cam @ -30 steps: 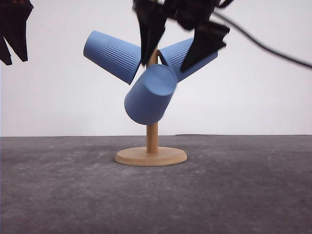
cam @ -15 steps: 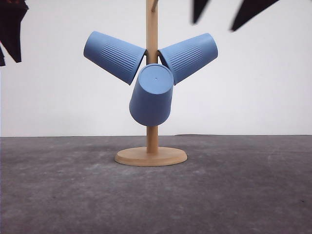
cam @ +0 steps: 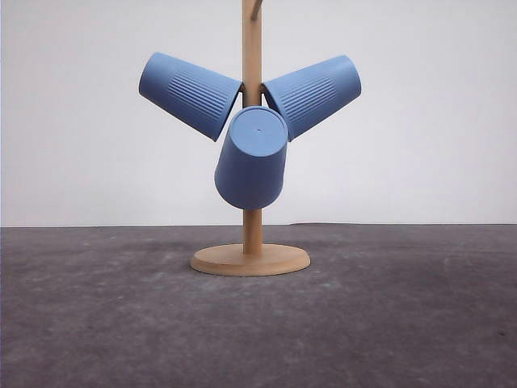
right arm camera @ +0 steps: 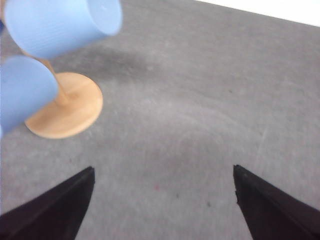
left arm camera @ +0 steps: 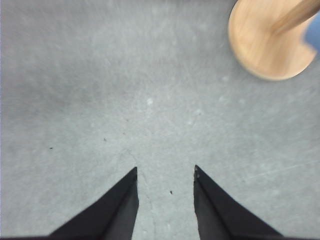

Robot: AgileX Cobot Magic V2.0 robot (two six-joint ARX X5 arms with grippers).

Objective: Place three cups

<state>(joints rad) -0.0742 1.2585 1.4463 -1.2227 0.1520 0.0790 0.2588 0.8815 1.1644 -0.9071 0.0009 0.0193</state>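
My three cups (cam: pixel 251 158), ribbed light blue with smooth rims, hang tilted on the wooden stand (cam: pixel 251 259). My left tool (left arm camera: pixel 165 175) and right tool (right arm camera: pixel 164 175) gape, empty.

The three cups (cam: pixel 251 121) are showing light blue, with fine vertical ribbing on their sides and smooth rim bands. The stand (cam: pixel 251 259) holding them is showing pale tan wood. The table (cam: pixel 404 323) is showing mottled dark grey, the wall (cam: pixel 436 121) behind plain white.

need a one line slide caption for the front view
Three light-blue cups hang mouth-inward on a wooden cup tree standing on a dark grey table.
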